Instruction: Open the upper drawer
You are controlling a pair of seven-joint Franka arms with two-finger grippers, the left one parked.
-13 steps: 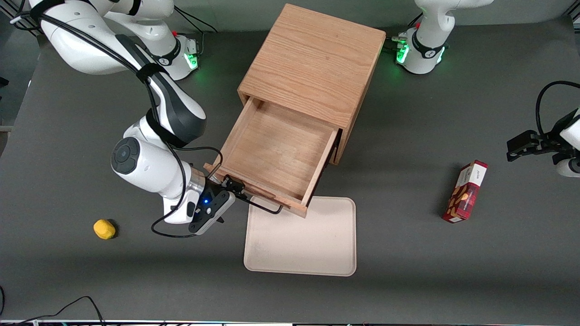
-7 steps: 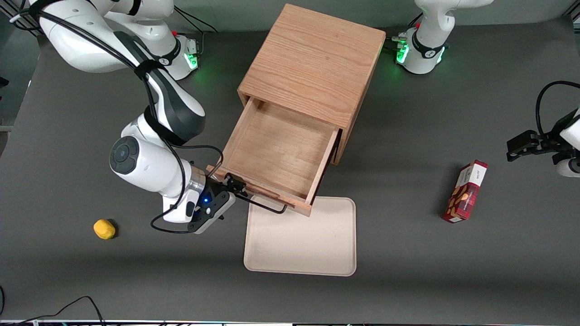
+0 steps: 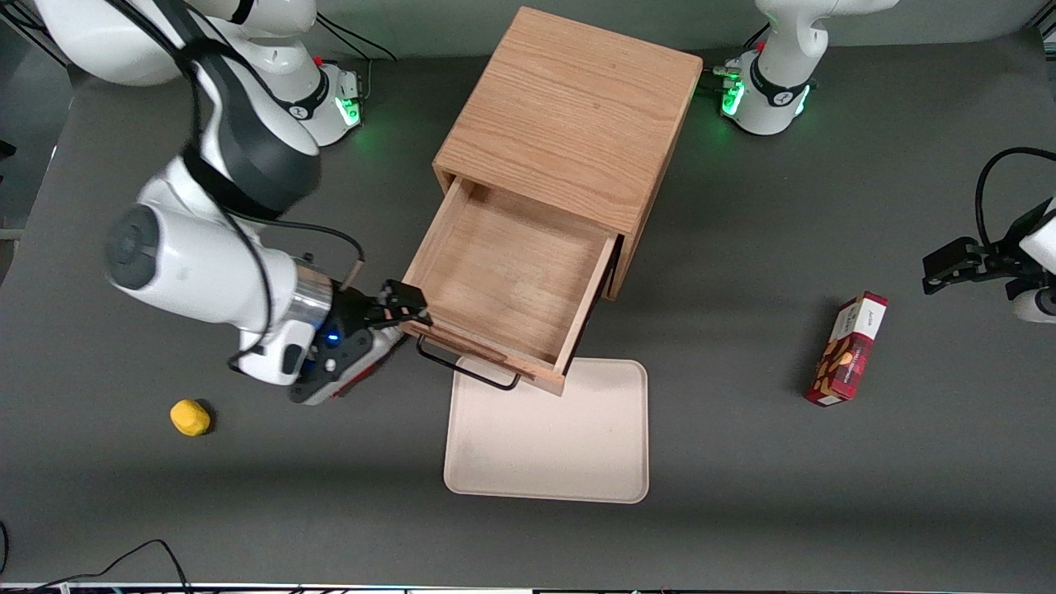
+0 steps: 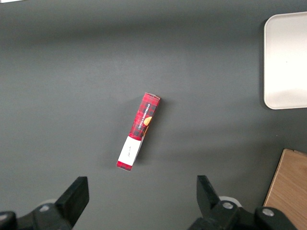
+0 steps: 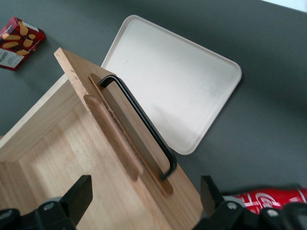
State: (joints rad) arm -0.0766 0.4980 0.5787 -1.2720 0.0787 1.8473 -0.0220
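Fingers (image 3: 404, 295) of the gripper (image 3: 402, 307) are spread apart and hold nothing; in the front view it hangs just beside the drawer (image 3: 509, 279) corner at the working arm's end, close to the handle (image 3: 468, 371). This drawer is pulled far out of the cabinet (image 3: 569, 115) at mid-bench, over the tray (image 3: 546, 445) near the front edge. A yellow object (image 3: 190, 417) lies toward the working arm's end, a red box (image 3: 847, 350) toward the parked arm's end.

Left wrist view shows the red box (image 4: 138, 131) flat on the bench, well apart from the tray (image 4: 287, 62).

Right wrist view shows both fingers (image 5: 72, 202) wide apart above the drawer (image 5: 76, 158), its handle (image 5: 139, 120) free between them, and the tray (image 5: 177, 81) below it.
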